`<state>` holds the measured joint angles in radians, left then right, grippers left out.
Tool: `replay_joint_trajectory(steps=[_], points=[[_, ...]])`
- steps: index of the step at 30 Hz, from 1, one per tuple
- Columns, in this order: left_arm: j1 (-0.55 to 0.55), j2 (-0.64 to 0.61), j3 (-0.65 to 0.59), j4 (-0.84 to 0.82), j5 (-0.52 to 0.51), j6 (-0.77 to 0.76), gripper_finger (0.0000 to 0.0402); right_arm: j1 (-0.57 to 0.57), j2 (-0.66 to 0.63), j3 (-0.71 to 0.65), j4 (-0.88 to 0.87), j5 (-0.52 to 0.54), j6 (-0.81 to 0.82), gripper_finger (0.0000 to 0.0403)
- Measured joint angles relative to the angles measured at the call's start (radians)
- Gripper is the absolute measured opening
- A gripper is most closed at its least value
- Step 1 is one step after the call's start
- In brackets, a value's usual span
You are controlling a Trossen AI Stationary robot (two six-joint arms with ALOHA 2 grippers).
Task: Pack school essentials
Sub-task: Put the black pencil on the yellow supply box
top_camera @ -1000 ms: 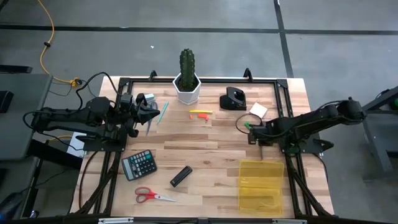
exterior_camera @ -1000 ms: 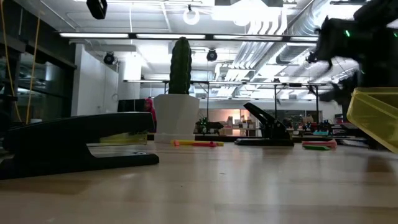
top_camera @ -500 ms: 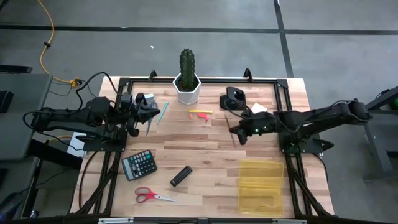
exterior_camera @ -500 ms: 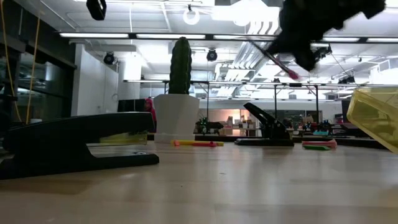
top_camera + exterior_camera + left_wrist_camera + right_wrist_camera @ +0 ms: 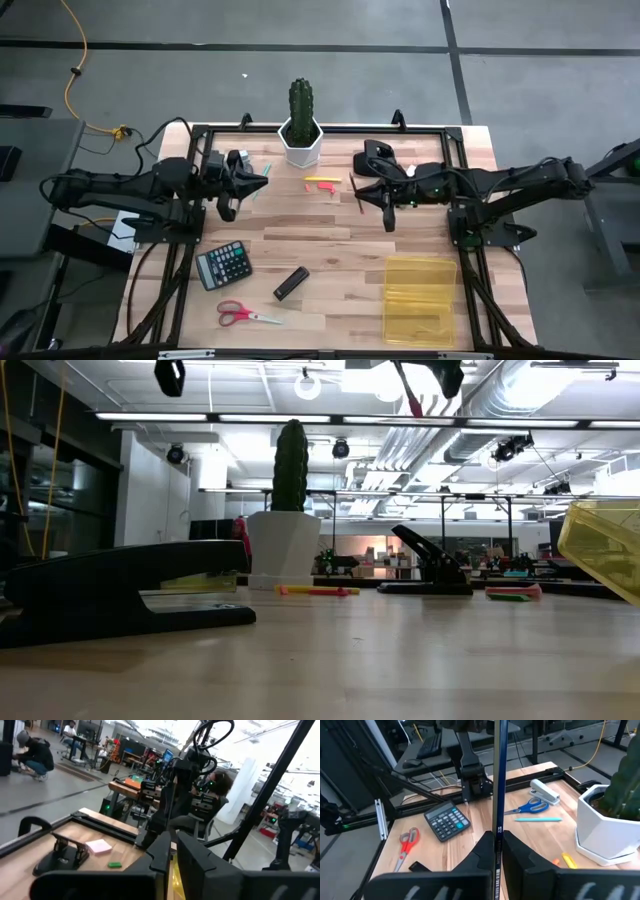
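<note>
Two arms are over my worktop (image 5: 330, 235). My right end effector (image 5: 362, 191) is out over the middle near the rear, its fingers (image 5: 482, 851) pinched tight on a thin dark blue pen (image 5: 497, 780) that stands up between them; in the low view it rides high above the wood with the pen slanting down. My left end effector (image 5: 262, 181) hangs at the left rear; its fingers (image 5: 161, 851) sit almost together with a slim gap, and I see nothing in them.

The other essentials lie about the wood. Blue-handled scissors (image 5: 527, 807) and a teal pen (image 5: 538, 819) lie near the left end effector, beside a grey stapler (image 5: 544, 792). A yellow marker (image 5: 323, 180) and some small red pieces (image 5: 320, 188) lie just right of the potted cactus (image 5: 301, 124). The pink sticky-note pad (image 5: 99, 846) and a small green item (image 5: 114, 865) rest beside a black hole punch (image 5: 374, 156). Red-handled scissors (image 5: 243, 315) lie at the front left, near the black calculator (image 5: 223, 265) and a black bar-shaped item (image 5: 291, 283). A clear yellow bin (image 5: 419, 298) sits front right.
</note>
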<state>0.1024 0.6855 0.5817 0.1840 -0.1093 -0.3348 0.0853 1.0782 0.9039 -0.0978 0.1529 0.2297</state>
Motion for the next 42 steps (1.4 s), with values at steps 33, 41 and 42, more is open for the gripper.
replay_joint_trajectory(steps=[33,41,42], points=[[-0.001,0.055,0.059,-0.008,0.019,0.155,0.0065,0.313,0.104,0.147,-0.362,-0.158,0.346,0.0000],[-0.001,0.055,0.059,-0.008,0.019,0.155,0.0065,0.547,0.182,0.147,-0.766,-0.320,0.589,0.0000],[-0.001,0.055,0.059,-0.007,0.019,0.155,0.0065,0.570,0.183,0.147,-0.828,-0.339,0.612,0.0000]])
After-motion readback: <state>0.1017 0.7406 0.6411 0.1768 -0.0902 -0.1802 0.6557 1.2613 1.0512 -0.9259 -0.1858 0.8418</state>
